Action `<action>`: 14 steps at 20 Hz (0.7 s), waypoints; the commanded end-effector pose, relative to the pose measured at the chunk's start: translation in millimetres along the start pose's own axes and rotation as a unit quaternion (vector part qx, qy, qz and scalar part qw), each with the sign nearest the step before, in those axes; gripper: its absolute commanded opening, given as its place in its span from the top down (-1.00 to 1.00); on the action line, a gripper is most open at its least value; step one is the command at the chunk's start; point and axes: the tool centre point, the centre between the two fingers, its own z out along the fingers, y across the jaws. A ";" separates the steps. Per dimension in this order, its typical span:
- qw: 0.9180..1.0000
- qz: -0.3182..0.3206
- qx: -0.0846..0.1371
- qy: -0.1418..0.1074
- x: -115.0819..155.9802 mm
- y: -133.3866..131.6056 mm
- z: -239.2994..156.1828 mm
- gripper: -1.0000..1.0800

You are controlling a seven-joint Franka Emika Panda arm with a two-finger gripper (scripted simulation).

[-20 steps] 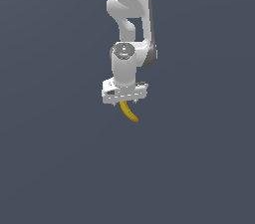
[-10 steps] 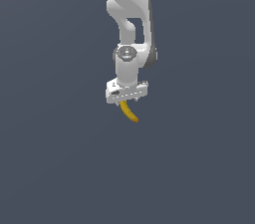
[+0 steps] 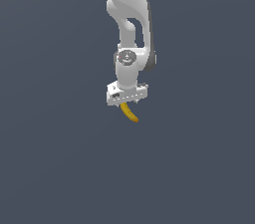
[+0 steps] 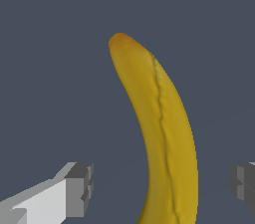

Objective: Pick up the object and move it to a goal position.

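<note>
The object, a small curved yellow banana (image 3: pixel 129 113), lies on the ground under my white gripper (image 3: pixel 127 103). Its orange-brown tip points down and toward the exterior view's right. In the wrist view the banana (image 4: pixel 164 128) runs between my two grey fingertips (image 4: pixel 79 188), tip end farthest from the camera, and its other end is cut off by the frame edge. Gaps show on both sides of the banana where the fingertips appear. My gripper (image 4: pixel 159 188) is open over the banana, which rests on the ground.
A plain dark grey-blue ground fills both views. My white arm (image 3: pixel 130 14) comes down from the top of the exterior view.
My wrist has sunk slightly and drifted a little to the exterior view's right. The banana stays in the same place.
</note>
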 end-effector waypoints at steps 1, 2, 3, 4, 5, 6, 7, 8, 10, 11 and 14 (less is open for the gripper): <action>1.000 0.000 0.000 0.000 -0.9 -0.3 12.0 -0.92; 1.000 -0.001 0.000 0.000 -1.0 -0.6 16.8 -0.92; 1.000 -0.001 0.000 0.000 -1.2 -0.5 21.0 -0.92; 1.000 -0.001 0.000 0.000 -1.1 -0.7 24.5 -0.92; 1.000 -0.001 0.000 0.000 -1.1 -0.6 27.4 -0.92; 1.000 -0.001 0.000 0.000 -1.1 -0.5 29.8 -0.92; 1.000 -0.001 0.000 0.000 -1.0 -0.5 31.6 -0.92; 1.000 -0.001 0.000 0.000 -0.9 -0.4 32.9 -0.92; 1.000 -0.001 0.000 0.000 -0.8 -0.3 33.9 -0.92; 1.000 -0.001 0.000 0.000 -0.8 -0.3 33.9 1.00; 1.000 -0.001 0.000 0.000 -0.8 -0.3 33.9 1.00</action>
